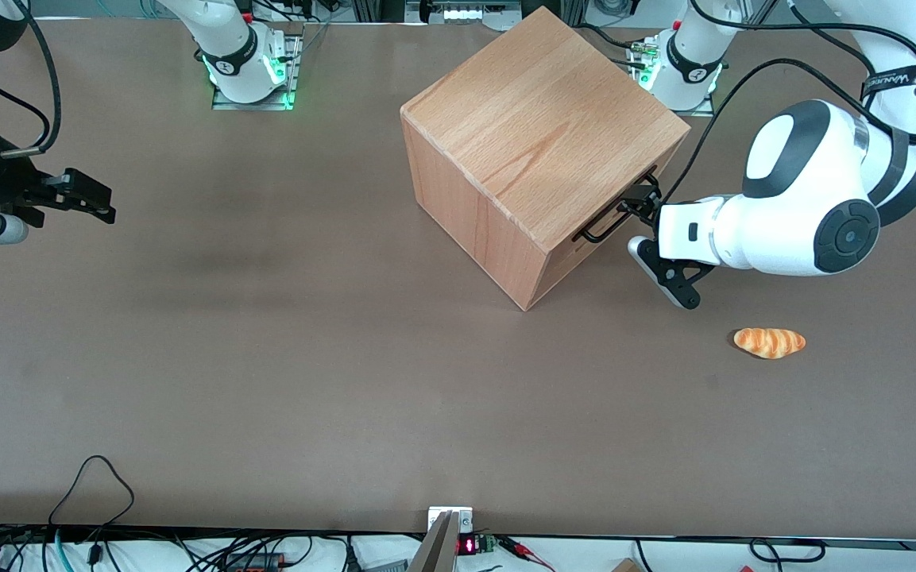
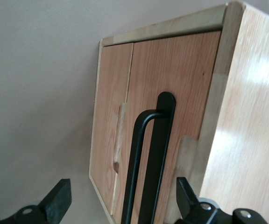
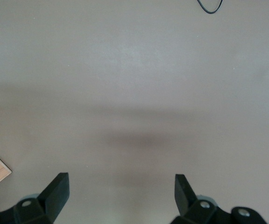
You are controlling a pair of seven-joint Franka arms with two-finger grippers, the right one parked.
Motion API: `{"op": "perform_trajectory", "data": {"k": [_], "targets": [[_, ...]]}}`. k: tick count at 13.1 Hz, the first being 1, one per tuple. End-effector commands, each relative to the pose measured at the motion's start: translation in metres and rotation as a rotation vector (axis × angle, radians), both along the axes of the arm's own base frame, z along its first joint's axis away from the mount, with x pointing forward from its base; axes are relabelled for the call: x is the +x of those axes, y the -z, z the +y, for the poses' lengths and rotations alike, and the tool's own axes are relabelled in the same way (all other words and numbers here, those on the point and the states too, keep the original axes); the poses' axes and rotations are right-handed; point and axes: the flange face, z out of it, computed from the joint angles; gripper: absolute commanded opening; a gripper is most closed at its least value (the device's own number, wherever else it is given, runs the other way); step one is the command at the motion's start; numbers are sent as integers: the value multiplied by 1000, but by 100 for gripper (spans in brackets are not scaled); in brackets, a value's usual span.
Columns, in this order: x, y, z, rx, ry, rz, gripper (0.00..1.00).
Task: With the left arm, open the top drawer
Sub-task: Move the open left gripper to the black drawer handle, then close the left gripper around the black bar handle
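Observation:
The wooden cube cabinet (image 1: 537,135) stands on the table with its front turned toward the working arm's end. Its top drawer (image 2: 181,84) is the panel just under the cabinet's top board and sits flush with the front. The drawer carries a thin black wire handle (image 2: 146,158) (image 1: 597,229). My left gripper (image 1: 639,203) (image 2: 122,187) is right at the drawer front. It is open, with one finger on each side of the handle. The fingertips (image 2: 60,193) do not touch the handle.
A lower drawer panel (image 2: 110,121) with a cut-out notch lies beside the top one. A bread roll (image 1: 769,342) lies on the brown table (image 1: 307,357), nearer the front camera than the left arm (image 1: 807,199).

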Motion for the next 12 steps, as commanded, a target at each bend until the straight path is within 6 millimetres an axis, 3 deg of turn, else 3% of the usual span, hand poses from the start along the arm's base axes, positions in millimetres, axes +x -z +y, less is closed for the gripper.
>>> {"op": "perform_trajectory", "data": {"k": [1, 7, 12], "targets": [[-3, 10, 7, -33, 61, -13, 86], [-16, 36, 8, -37, 91, -1, 82], [-21, 39, 6, -38, 100, -1, 79]]}}
